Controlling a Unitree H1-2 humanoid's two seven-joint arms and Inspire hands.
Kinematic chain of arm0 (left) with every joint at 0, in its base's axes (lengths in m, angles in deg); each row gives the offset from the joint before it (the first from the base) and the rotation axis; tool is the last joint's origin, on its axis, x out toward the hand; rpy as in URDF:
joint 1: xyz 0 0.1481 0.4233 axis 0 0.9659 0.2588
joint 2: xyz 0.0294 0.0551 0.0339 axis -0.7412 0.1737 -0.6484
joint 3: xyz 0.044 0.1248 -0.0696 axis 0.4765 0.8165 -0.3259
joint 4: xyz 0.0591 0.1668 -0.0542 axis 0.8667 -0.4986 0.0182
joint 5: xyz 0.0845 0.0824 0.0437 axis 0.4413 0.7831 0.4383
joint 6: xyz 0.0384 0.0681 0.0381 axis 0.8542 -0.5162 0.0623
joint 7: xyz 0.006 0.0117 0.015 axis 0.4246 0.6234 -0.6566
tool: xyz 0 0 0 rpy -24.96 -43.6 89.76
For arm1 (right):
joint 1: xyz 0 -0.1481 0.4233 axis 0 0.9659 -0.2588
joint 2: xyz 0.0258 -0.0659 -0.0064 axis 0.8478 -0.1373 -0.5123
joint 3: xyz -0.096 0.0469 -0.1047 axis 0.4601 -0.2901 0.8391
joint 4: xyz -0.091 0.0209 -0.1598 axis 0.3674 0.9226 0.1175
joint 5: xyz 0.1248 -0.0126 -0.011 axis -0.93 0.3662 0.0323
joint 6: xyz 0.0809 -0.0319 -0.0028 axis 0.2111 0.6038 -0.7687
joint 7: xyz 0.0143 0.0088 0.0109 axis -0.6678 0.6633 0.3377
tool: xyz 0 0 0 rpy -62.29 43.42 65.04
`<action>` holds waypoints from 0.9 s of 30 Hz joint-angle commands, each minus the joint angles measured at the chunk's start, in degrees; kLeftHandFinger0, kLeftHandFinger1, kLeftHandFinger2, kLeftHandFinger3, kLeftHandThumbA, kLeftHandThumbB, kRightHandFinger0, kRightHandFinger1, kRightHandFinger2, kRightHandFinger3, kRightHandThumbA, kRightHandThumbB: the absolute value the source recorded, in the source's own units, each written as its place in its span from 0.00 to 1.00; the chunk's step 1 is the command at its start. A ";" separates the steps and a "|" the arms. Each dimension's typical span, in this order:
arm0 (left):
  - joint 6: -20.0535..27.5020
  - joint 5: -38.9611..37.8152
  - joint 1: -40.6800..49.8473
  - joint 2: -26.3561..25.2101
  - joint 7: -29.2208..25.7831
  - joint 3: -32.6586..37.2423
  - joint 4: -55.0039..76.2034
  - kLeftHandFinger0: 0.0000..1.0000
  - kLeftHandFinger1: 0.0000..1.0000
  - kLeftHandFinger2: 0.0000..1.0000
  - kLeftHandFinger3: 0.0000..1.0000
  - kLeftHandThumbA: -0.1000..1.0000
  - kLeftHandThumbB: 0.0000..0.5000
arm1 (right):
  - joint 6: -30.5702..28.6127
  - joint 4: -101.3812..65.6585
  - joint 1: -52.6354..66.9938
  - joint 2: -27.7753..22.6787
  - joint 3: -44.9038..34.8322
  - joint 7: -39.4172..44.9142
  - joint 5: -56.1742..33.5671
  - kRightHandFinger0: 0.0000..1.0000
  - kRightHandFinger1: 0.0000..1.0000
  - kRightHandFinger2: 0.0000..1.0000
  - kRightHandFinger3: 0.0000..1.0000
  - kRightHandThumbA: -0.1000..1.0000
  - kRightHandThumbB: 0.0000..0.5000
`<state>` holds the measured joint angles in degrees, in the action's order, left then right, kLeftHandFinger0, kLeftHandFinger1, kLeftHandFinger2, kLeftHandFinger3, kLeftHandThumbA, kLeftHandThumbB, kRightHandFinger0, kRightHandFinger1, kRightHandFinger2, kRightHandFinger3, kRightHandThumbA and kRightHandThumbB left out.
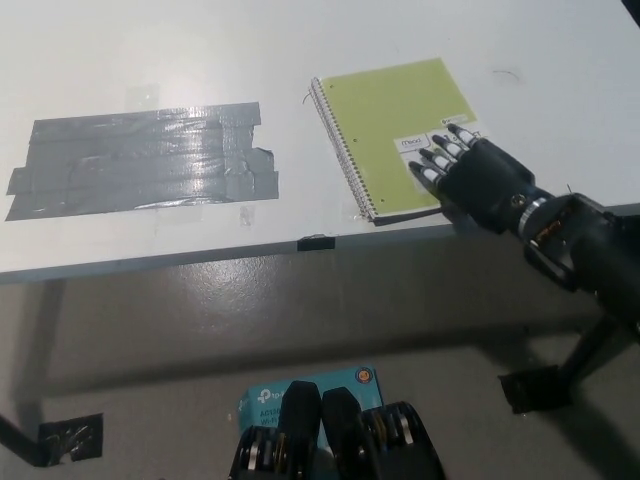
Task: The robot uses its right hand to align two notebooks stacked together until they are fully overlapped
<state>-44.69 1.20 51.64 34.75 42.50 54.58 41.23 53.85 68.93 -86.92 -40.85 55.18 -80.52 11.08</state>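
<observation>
A lime-green spiral notebook (390, 125) lies on the white table (200, 60), its spiral along the left edge and a white label at its lower right. A dark sliver of a second notebook shows under its bottom edge (412, 216). My black right hand (470, 175) rests flat on the lower right corner of the green cover, fingers spread and pointing up-left, over the label. It holds nothing. My left hand is out of view.
A wide patch of grey duct tape (140, 158) is stuck on the table to the left. The table's front edge (316, 242) runs just below the notebooks. A teal box (265, 392) lies on the floor below.
</observation>
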 commanded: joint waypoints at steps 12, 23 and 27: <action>-0.07 0.23 2.51 -1.81 0.73 -0.36 1.38 0.62 0.60 0.64 1.00 1.00 1.00 | -3.49 -2.73 -13.35 -1.50 -4.19 2.91 0.35 1.00 1.00 1.00 1.00 1.00 0.61; 0.95 0.19 3.43 -2.42 0.70 -0.96 0.74 0.69 0.62 0.67 1.00 1.00 1.00 | -5.66 -12.70 -19.77 -8.46 -18.19 9.65 -11.29 1.00 1.00 1.00 1.00 1.00 0.62; 1.66 0.73 3.95 -2.56 0.48 -0.92 0.53 0.69 0.62 0.66 1.00 1.00 1.00 | -2.34 -26.02 -16.40 -13.40 -27.80 17.06 -19.66 1.00 1.00 1.00 1.00 1.00 0.51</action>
<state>-44.58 1.43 54.25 34.26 42.83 54.12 41.11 49.47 52.82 -101.71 -48.42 35.39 -72.00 3.21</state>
